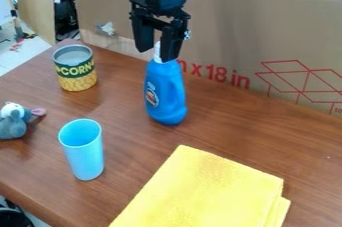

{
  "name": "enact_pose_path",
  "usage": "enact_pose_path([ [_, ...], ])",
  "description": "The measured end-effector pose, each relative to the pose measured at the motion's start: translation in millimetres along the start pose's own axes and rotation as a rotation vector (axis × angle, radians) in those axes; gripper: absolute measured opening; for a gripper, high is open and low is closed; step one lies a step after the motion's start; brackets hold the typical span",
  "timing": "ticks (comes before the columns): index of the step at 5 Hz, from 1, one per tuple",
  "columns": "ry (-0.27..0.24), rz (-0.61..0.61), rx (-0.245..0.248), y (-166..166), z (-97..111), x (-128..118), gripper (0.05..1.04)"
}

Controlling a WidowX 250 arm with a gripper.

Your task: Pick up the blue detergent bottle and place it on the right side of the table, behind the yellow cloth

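The black gripper (157, 55) hangs from the top edge, a little left of the middle, pointing down over a blue bottle (165, 91). Its two fingers stand apart, with the white cap (157, 52) of the bottle between their lower ends; whether either finger touches the cap, I cannot tell. The bottle is upright on the brown table (247, 131). To its left stands a can of corn (75, 73), and a light blue cup (85, 156) stands upright in front and to the left.
A folded yellow cloth (207, 191) lies at the table's front. A grey plush toy (13, 123) is at the left edge. Behind the table, a large cardboard sheet (234, 31) with red print rises close behind the bottle and gripper.
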State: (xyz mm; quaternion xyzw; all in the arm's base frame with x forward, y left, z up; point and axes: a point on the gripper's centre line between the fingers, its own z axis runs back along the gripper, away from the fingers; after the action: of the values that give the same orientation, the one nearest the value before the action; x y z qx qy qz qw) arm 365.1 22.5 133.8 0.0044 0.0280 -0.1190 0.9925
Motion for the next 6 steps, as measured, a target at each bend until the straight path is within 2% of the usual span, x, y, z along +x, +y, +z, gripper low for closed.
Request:
enact_pose_path([
  [1,-0.006,-0.001,-0.016,-2,0,1,0.515],
  [2,-0.021,-0.008,-0.054,-9,1,3,0.437],
  [3,-0.037,-0.006,-0.076,-15,11,7,0.437],
  [4,-0.107,-0.084,-0.064,-47,43,24,0.436],
  [5,-0.125,-0.174,-0.069,-95,64,30,0.436],
  [6,-0.122,-0.195,-0.098,-125,66,33,0.436],
])
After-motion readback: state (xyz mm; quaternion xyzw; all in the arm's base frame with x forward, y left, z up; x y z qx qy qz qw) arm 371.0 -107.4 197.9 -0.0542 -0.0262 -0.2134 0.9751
